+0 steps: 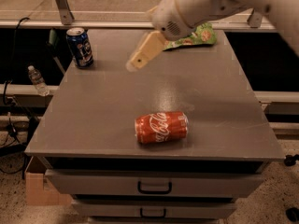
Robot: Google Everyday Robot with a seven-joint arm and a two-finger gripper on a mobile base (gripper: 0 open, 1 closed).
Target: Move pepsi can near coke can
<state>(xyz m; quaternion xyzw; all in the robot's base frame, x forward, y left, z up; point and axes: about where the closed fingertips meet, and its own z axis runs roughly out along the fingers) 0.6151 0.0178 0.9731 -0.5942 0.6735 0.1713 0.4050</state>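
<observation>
The pepsi can (80, 47) stands upright at the far left corner of the grey table (107, 111). The coke can (161, 127) lies on its side near the table's front edge, in the middle. My gripper (133, 64) hangs above the table's far middle, to the right of the pepsi can and well apart from it, with nothing seen in it. Its tan fingers point down and to the left.
A green snack bag (194, 36) lies at the far right of the table, partly behind my arm. Drawers (154, 186) sit under the table top. A plastic bottle (37, 80) is on a ledge and a cardboard box (39, 188) is on the floor at the left.
</observation>
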